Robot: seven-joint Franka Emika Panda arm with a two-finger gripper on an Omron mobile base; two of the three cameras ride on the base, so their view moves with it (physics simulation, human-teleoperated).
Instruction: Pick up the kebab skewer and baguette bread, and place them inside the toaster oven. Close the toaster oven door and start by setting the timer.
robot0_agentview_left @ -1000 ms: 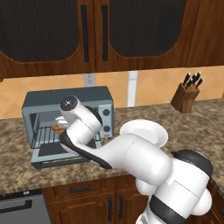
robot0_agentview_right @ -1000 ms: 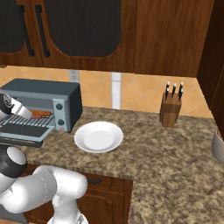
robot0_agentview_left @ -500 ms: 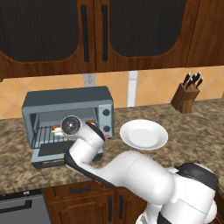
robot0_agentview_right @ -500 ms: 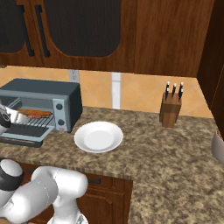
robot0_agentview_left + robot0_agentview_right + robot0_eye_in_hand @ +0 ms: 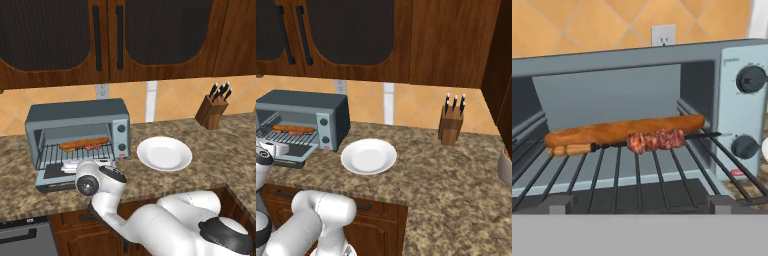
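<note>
The speckled brown granite tabletop (image 5: 210, 145) runs along a wall of orange tiles, with dark wood cabinets (image 5: 115, 40) hanging above and more wooden doors below the edge. At the left stands the toaster oven (image 5: 77, 132), blue-grey, with its door (image 5: 55, 179) folded down flat in front. Inside, on the wire rack (image 5: 637, 170), the baguette bread (image 5: 622, 130) lies lengthwise towards the back, and the kebab skewer (image 5: 654, 140) lies just in front of it, touching or nearly touching the loaf, its meat chunks near the middle. Two round knobs (image 5: 749, 79) sit on the oven's right panel. The arm's hand hangs low before the open oven; the fingers are spread wide and hold nothing. A white plate (image 5: 164, 153) rests just right of the oven, and a wooden knife block (image 5: 212, 111) stands well apart by the wall. A white outlet (image 5: 102, 91) shows above the oven
</note>
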